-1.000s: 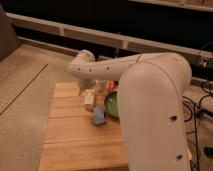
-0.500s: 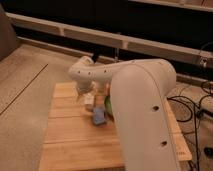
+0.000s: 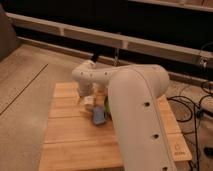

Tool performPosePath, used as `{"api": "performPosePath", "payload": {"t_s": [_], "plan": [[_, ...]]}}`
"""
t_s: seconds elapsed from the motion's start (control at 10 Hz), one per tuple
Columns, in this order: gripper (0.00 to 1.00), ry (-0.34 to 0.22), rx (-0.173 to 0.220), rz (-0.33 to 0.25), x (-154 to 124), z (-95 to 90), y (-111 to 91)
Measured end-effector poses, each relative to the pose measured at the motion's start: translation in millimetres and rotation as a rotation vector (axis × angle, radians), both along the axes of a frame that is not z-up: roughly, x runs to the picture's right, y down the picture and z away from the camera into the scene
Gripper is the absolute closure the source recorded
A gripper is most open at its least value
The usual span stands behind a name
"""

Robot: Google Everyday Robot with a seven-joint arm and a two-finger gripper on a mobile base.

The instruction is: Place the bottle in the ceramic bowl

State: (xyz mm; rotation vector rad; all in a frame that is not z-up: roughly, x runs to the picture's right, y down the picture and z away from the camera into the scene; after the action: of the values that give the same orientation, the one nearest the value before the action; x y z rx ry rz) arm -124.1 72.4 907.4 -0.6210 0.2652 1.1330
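My gripper [image 3: 88, 99] hangs from the white wrist over the left middle of the wooden table [image 3: 65, 135]. A small pale whitish bottle [image 3: 90, 102] shows right under the wrist, at the gripper. Whether it is held or standing on the table cannot be told. Just to its right, only a thin green sliver of the ceramic bowl [image 3: 106, 105] shows. The rest of the bowl is hidden behind my large white arm [image 3: 140, 115].
A flat blue-grey pad [image 3: 98, 116] lies on the table just in front of the bottle and bowl. A dark wall with a rail [image 3: 125, 42] runs behind the table. Cables [image 3: 197, 107] lie on the floor to the right.
My arm's bulk has swung left and down, covering most of the green bowl. The gripper has moved down by the bottle.
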Motion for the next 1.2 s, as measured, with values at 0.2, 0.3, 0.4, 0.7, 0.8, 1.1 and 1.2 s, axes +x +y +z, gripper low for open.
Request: {"api": "performPosePath", "payload": {"t_s": [0.2,0.3,0.4,0.7,0.8,1.1,1.2], "plan": [[0.35,-0.014,-0.024,-0.002,1,10.4,8],[0.35,-0.013,-0.042,-0.001,4,14.2,13],[0.35,-0.006,-0.059,-0.003,9,16.6,18],[0.57,0.014,-0.077,0.008,21,22.3,20],[0.68,0.020,-0.075,0.014,25,23.2,17],[0.97,0.034,-0.075,0.031,31,24.4,14],[1.00,0.037,-0.075,0.033,32,24.3,14]]}}
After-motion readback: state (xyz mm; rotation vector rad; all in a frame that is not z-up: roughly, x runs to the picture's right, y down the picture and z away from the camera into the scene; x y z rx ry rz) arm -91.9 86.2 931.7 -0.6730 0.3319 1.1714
